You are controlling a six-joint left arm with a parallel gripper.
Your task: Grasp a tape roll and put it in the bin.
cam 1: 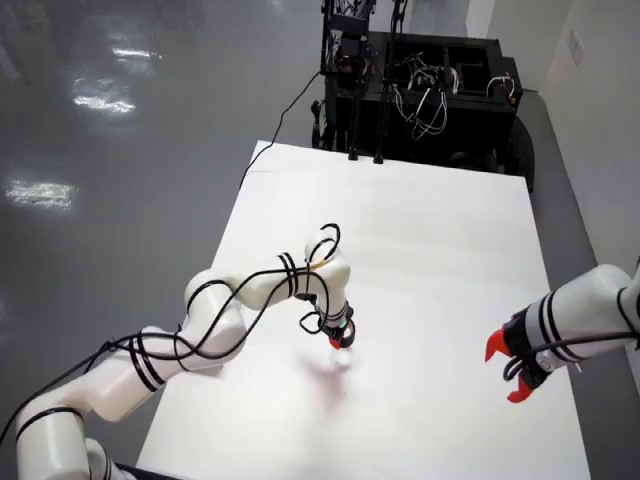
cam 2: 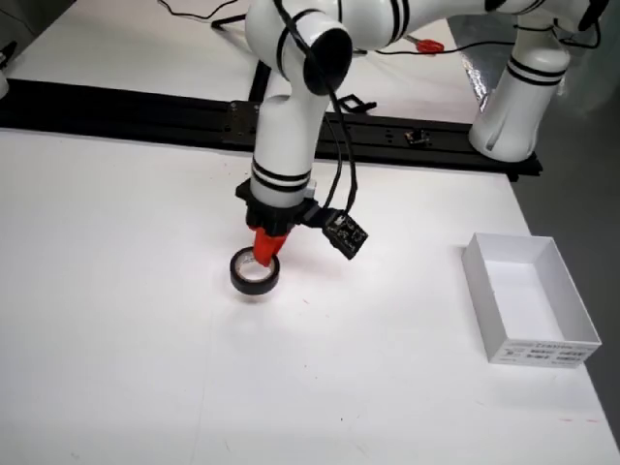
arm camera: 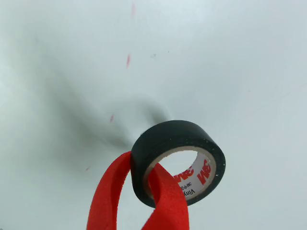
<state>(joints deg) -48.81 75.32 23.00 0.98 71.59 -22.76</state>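
Red end effector (cam 2: 263, 247) gripping black tape roll (cam 2: 255, 274), white bin (cam 2: 572, 310) well apart

Black tape roll (arm camera: 177, 160) with red-lettered white core, red end effector (arm camera: 139, 194), white bin (cam 2: 528, 298).

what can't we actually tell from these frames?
- Lift-off: none of the views shows clearly whether the tape roll has left the table.
- Gripper: the wrist view cuts off the finger bases at the bottom edge; seen from above it is too small.
- Tape in the high view: hidden under the gripper.
- Bin: appears only in the front view; its near wall hides part of the floor.
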